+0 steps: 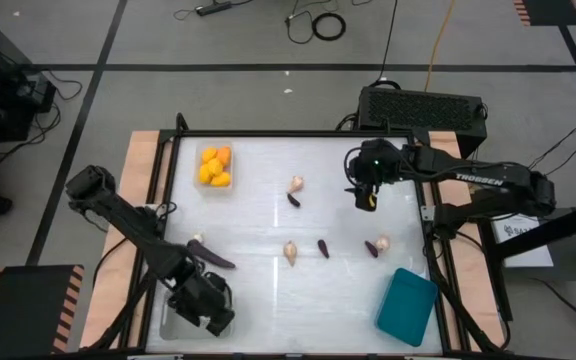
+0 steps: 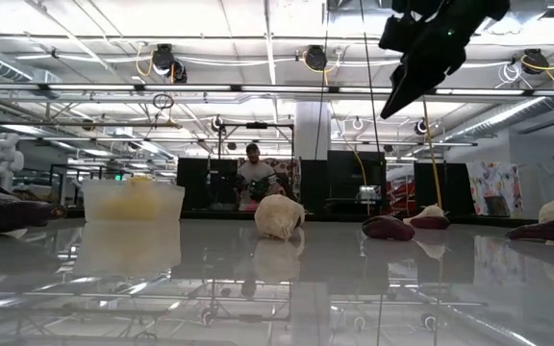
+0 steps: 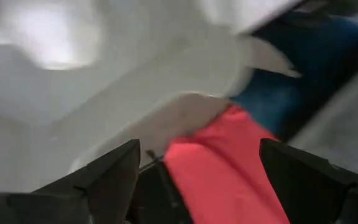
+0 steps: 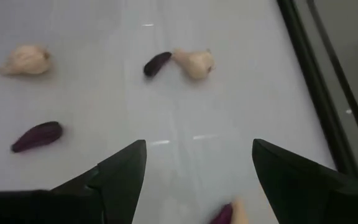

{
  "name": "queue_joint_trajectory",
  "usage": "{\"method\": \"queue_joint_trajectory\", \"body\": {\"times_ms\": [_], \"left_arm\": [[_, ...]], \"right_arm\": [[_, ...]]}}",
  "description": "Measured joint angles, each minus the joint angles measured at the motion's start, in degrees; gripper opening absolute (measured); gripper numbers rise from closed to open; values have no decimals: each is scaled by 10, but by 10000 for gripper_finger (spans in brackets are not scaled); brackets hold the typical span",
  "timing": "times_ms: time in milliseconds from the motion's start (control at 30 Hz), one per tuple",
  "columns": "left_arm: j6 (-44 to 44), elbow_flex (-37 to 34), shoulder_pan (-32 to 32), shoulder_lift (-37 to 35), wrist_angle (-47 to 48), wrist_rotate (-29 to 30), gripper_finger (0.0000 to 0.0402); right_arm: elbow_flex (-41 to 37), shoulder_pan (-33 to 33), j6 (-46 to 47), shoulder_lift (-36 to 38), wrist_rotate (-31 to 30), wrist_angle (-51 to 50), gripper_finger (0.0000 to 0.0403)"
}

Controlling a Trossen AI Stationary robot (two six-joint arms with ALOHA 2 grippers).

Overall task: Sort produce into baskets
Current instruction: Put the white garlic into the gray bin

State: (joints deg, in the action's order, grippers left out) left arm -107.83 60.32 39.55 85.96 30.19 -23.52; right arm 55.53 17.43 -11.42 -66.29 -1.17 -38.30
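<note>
Across the white table (image 1: 268, 300) lie beige knobbly bulbs (image 1: 290, 251) and purple eggplants (image 1: 323, 248); both end effectors gape empty.

Pale bulb (image 2: 279, 215) mid-table, clear basket (image 2: 133, 202) of yellow fruit (image 2: 135, 199), right hand (image 2: 419, 72) above

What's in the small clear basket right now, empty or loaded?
Loaded. The small clear basket holds several orange-yellow fruits clustered inside its walls; no bulbs or eggplants show in it.
</note>
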Motion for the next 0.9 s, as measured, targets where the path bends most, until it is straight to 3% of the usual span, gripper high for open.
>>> {"method": "queue_joint_trajectory", "body": {"times_ms": [100, 200, 400, 500, 567, 700, 800, 900], "left_arm": [[24, 0, -30, -35, 1, 23, 334], [96, 1, -67, -88, 42, 86, 334], [273, 1, -135, -194, 227, 228, 334], [342, 1, -169, -232, 332, 303, 334], [348, 1, -197, -245, 409, 351, 334], [315, 0, -260, -248, 504, 366, 334], [283, -16, -288, -248, 507, 359, 334], [259, -47, -318, -246, 478, 351, 334]], "right_arm": [[0, 15, -1, -10, 0, 23, 286], [0, 30, 28, -30, 0, 54, 286], [0, 43, 243, -72, 1, 104, 286], [0, 43, 294, -84, 18, 114, 286], [0, 42, 325, -87, 22, 118, 286], [0, 37, 389, -86, 54, 116, 286], [0, 27, 375, -74, 102, 105, 286], [0, 16, 327, -64, 104, 84, 286]]}}
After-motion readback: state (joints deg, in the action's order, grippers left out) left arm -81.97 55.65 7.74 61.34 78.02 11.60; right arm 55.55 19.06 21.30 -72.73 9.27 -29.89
